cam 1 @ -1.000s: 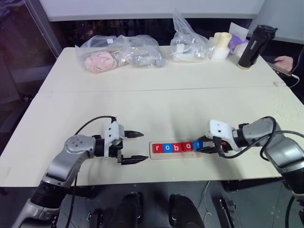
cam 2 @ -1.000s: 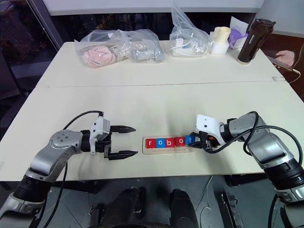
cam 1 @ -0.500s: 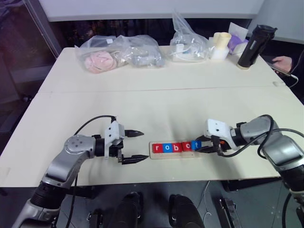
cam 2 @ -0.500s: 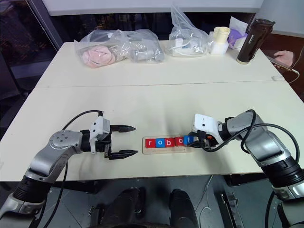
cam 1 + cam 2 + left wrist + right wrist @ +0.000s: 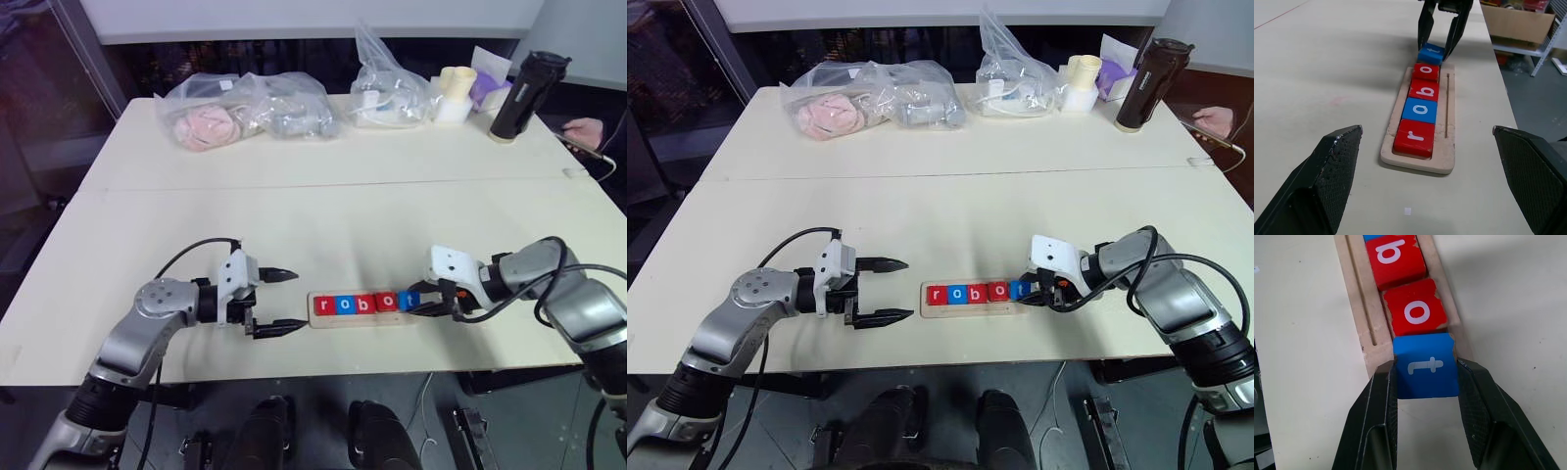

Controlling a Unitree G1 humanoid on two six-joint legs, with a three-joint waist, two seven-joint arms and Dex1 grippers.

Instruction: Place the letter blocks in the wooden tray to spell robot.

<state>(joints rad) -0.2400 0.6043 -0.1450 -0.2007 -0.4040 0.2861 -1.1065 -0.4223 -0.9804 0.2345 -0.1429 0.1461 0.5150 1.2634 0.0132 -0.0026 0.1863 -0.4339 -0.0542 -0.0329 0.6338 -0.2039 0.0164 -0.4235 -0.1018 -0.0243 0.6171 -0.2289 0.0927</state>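
Right wrist view shows our right gripper (image 5: pixel 1426 382) clamped on the blue t block (image 5: pixel 1426 372), one finger down each side. The block sits at the right end of the wooden tray (image 5: pixel 1445 122) — its leading edge against the red o block (image 5: pixel 1415 313), its back half hanging past the tray's end, so we judge it not yet fully seated. Along the tray from its left end, the r block (image 5: pixel 1414 138), the blue o block (image 5: pixel 1420 109) and the b block (image 5: pixel 1425 89) already lie in a row.

Risks as we see them: the t looks slightly skewed to the tray, so pushing it in could catch a corner on the rim and shove the whole row leftward. Letting go now could leave it tilted over the tray's end. A finger could also drag it back out on retreat.

Our left gripper (image 5: pixel 279 303) hovers with fingers spread wide just left of the tray, holding nothing — close enough to steady it if it slides.
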